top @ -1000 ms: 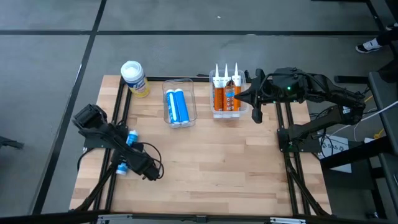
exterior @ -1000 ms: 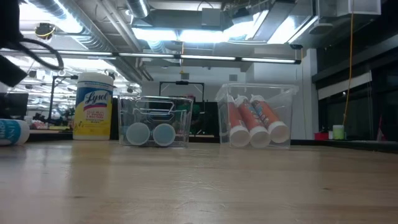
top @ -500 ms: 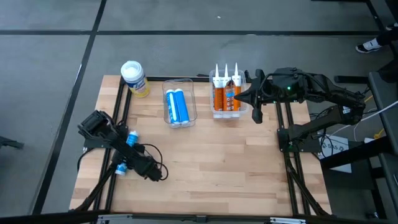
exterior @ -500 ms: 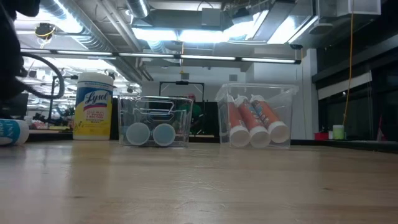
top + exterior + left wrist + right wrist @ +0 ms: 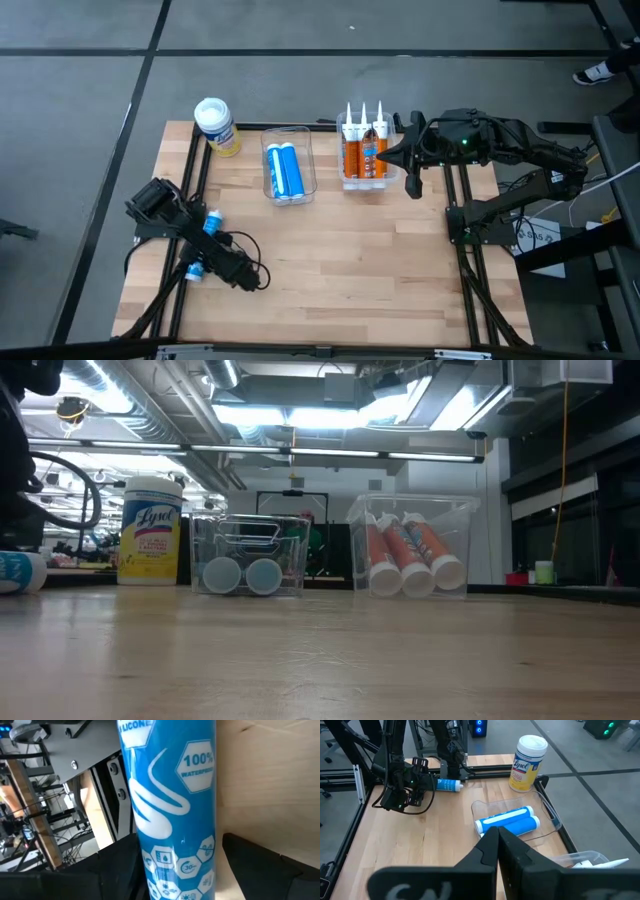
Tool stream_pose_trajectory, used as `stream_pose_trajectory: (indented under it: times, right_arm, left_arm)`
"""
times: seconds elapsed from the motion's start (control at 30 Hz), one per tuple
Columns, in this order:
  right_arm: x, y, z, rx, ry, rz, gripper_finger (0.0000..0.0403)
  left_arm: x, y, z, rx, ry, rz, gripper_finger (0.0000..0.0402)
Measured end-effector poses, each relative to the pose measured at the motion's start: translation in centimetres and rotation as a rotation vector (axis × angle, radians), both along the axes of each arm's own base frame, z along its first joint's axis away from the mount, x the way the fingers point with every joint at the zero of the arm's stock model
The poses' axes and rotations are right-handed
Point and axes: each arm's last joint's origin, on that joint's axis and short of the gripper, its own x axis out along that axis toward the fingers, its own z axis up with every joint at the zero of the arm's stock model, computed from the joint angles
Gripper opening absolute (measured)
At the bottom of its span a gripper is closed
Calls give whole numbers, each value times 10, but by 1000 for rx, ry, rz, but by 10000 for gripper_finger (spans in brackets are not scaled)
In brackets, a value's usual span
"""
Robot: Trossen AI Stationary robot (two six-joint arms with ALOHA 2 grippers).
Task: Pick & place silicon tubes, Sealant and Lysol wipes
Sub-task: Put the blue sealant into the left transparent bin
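Note:
A loose blue silicone tube (image 5: 203, 245) with a white cap lies on its side at the table's left edge; it also shows in the low view (image 5: 18, 572). My left gripper (image 5: 175, 865) is low over it (image 5: 205, 256), open, one finger on either side of the tube's body (image 5: 172, 805); I see no hold. The Lysol wipes (image 5: 215, 125), a yellow canister with a white lid, stand at the far left. My right gripper (image 5: 497, 832) is shut and empty, hovering beside the sealant bin (image 5: 388, 158).
A clear bin (image 5: 287, 165) at the far middle holds two blue tubes. A second clear bin (image 5: 363, 150) to its right holds three orange sealant tubes with white nozzles. The wooden table top (image 5: 340, 260) lies bare in the middle and near side.
My left arm has come down and a little toward the table's right over the loose blue tube. The tube has stayed where it lay.

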Motion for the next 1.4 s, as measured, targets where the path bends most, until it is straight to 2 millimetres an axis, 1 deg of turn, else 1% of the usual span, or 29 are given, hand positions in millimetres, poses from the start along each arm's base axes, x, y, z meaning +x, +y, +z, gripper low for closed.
stream_pose_trajectory:
  times: [0.23,0.4,0.53,0.73,1.03,1.27,1.4]
  right_arm:
    - [0,0,0,-2,0,0,12]
    - [0,0,0,-5,1,2,12]
    - [0,0,0,-7,1,2,12]
    - [0,0,0,-8,1,3,12]
    - [0,0,0,-8,1,3,12]
    - [0,0,0,-3,0,0,12]
    - [0,0,0,0,0,-1,12]
  left_arm:
    - [2,-2,6,-20,-57,19,262]
    - [3,-4,6,-42,-68,22,236]
    - [5,-6,8,-62,-77,18,223]
    - [15,-14,15,-106,-138,1,229]
    - [46,-28,34,-164,-360,-121,228]
    - [67,-27,35,-293,-511,-172,228]
    - [73,-22,35,-341,-526,-226,230]
